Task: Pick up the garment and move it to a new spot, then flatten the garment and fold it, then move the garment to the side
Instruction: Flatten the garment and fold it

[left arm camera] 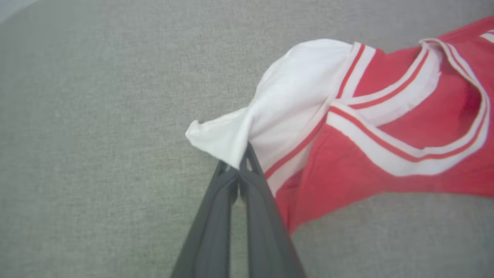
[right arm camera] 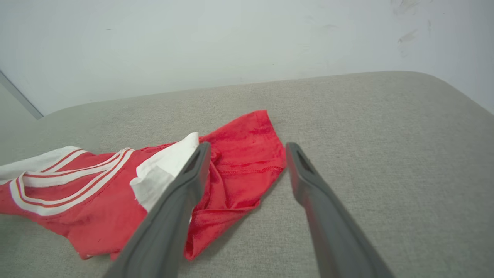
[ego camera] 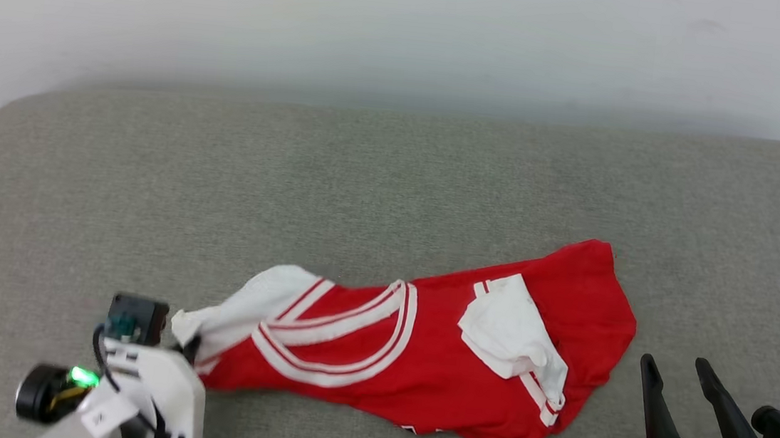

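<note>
The garment [ego camera: 434, 352], a red jersey with white sleeves and red-and-white striped trim, lies crumpled across the near middle of the grey cushion, its striped collar facing up. My left gripper [left arm camera: 236, 166] is shut on the tip of the garment's white left sleeve [left arm camera: 220, 141]; in the head view that gripper [ego camera: 188, 350] is at the garment's left end, mostly hidden behind its wrist. My right gripper [ego camera: 673, 364] stands open just right of the garment's [right arm camera: 239, 166] red hem, nothing between its fingers. The other white sleeve [ego camera: 512, 327] lies folded on top of the red body.
The grey fabric cushion [ego camera: 394, 176] spreads wide behind and to both sides of the garment, ending at rounded corners. A pale wall [ego camera: 408, 27] rises behind it.
</note>
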Controlling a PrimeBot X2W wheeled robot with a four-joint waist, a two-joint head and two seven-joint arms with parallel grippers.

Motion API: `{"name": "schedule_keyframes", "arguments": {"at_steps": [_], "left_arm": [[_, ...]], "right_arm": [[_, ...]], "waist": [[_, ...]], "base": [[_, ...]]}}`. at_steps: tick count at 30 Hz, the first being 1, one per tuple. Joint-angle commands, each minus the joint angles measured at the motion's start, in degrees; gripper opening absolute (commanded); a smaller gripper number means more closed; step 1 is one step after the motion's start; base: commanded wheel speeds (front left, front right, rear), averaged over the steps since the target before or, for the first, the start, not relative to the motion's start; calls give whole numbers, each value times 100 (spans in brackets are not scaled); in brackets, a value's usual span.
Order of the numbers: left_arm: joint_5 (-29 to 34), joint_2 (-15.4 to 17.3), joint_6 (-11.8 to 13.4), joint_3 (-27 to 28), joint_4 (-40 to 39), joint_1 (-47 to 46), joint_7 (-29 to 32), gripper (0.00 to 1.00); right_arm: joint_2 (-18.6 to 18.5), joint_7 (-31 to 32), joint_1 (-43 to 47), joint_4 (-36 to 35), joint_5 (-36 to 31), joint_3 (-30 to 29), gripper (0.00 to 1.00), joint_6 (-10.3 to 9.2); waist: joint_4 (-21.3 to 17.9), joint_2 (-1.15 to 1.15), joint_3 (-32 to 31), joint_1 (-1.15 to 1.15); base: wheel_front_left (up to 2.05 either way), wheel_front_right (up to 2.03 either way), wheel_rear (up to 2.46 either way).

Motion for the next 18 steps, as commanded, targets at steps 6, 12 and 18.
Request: {"name": "schedule_keyframes", "arguments": {"at_steps": [6, 12, 18], "left_arm": [[-357, -60, 337, -48, -354, 1028, 113, 0], [-521, -335, 327, -120, -152, 1408, -45, 0], [-228, -430, 549, 49, -168, 1254, -878, 100]], "right_arm": [[1, 94, 121, -72, -31, 5, 100, -2], [1, 184, 150, -52, -68, 31, 100, -2], [1, 302, 180, -59, -115, 69, 100, -2]], "waist": [[204, 0, -99, 0], [205, 0, -209, 0], [170, 0, -445, 0]], "base": [[0, 0, 0], [0, 0, 0], [0, 0, 0]]}}
